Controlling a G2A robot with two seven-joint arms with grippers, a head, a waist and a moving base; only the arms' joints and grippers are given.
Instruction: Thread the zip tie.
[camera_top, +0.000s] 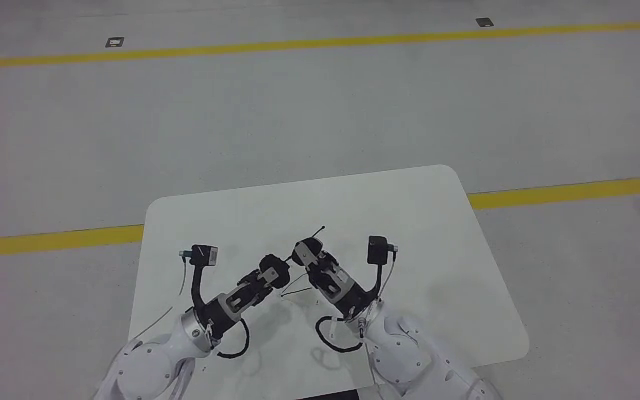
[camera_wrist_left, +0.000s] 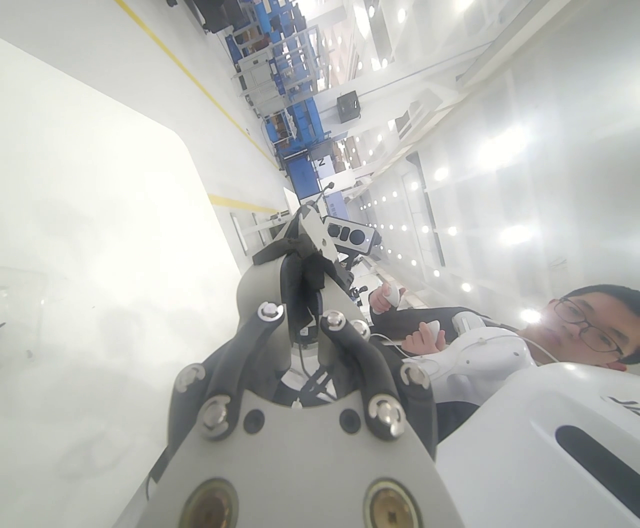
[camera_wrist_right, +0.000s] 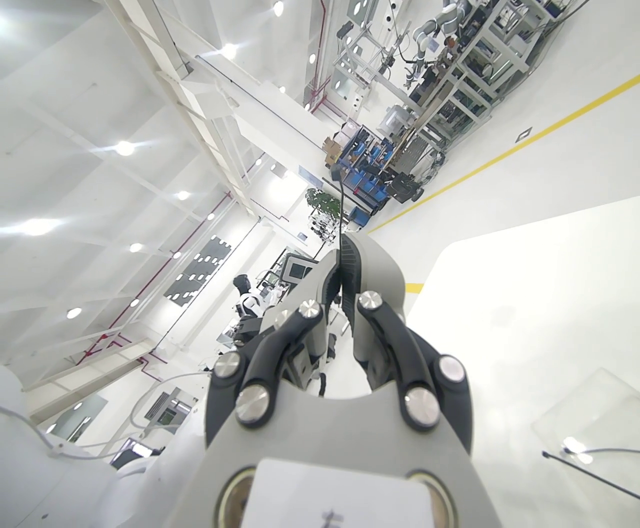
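Note:
The black zip tie (camera_top: 316, 235) sticks up from my right gripper (camera_top: 303, 250), which is shut on its strip. In the right wrist view the strip (camera_wrist_right: 340, 220) rises from between the closed fingers (camera_wrist_right: 367, 265) and ends in the small head (camera_wrist_right: 334, 174). My left gripper (camera_top: 277, 265) sits just beside the right one, tip to tip above the table's middle. Its fingers (camera_wrist_left: 312, 232) are closed, apparently on the tie's other end. The tie's head (camera_wrist_left: 329, 185) pokes out past them. The right gripper itself is partly hidden behind the left fingers in the left wrist view.
Both grippers hover over the white table (camera_top: 420, 210). Below them, near the table's middle, a clear tray (camera_wrist_right: 585, 415) rests on it, with a spare black tie (camera_wrist_right: 590, 475) lying beside it. The table's rounded far corners are well away.

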